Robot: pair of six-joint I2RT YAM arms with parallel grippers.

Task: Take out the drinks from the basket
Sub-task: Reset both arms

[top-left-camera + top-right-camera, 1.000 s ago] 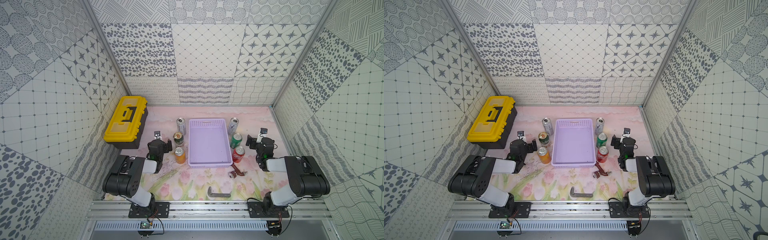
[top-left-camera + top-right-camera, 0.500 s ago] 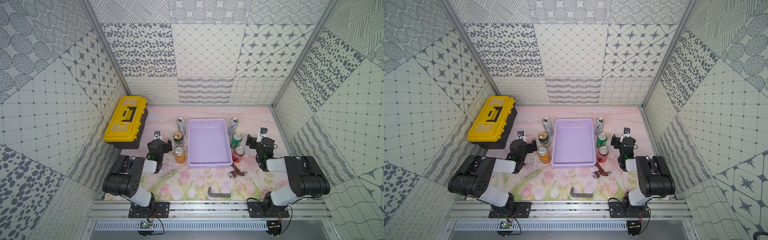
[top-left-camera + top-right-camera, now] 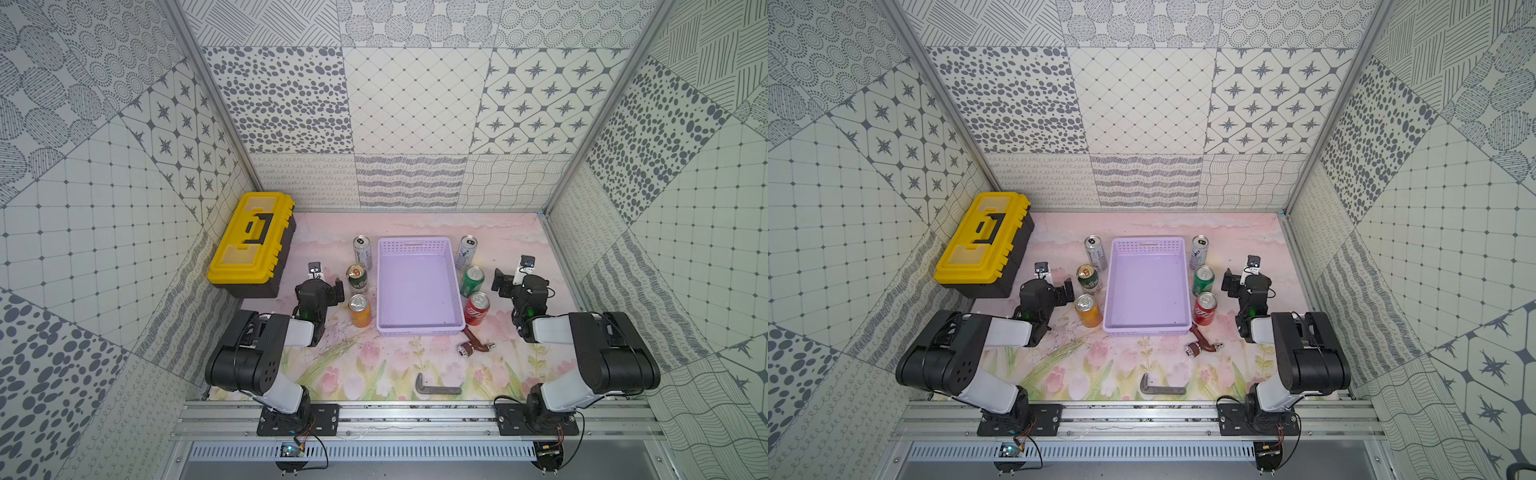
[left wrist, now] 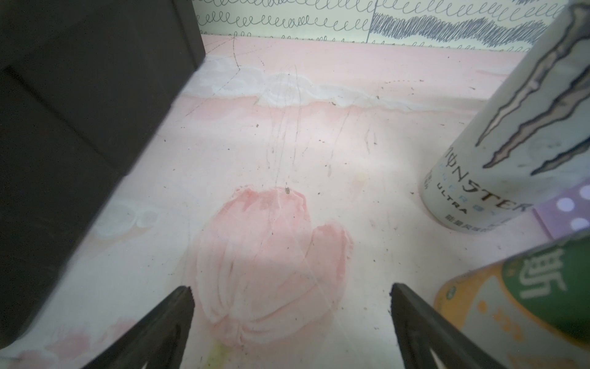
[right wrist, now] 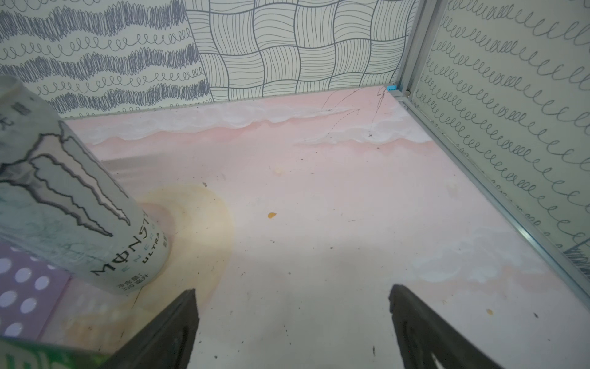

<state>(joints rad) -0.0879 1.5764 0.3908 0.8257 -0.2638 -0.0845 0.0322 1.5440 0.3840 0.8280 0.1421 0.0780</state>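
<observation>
Drinks (image 3: 360, 311) stand on the counter (image 3: 374, 374), flanking the lavender basket (image 3: 417, 291).
Both jaws spread, gripping nothing; dark green can (image 3: 357, 279) just beside left jaws, bright green can (image 3: 472, 280) beside right jaws.

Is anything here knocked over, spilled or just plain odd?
Nothing spilled or toppled. The basket is empty, with three upright cans along each long side. Only two strays look unrelated: a brown pipe-shaped piece by its near right corner and a dark L-shaped bar nearer the robot.
</observation>
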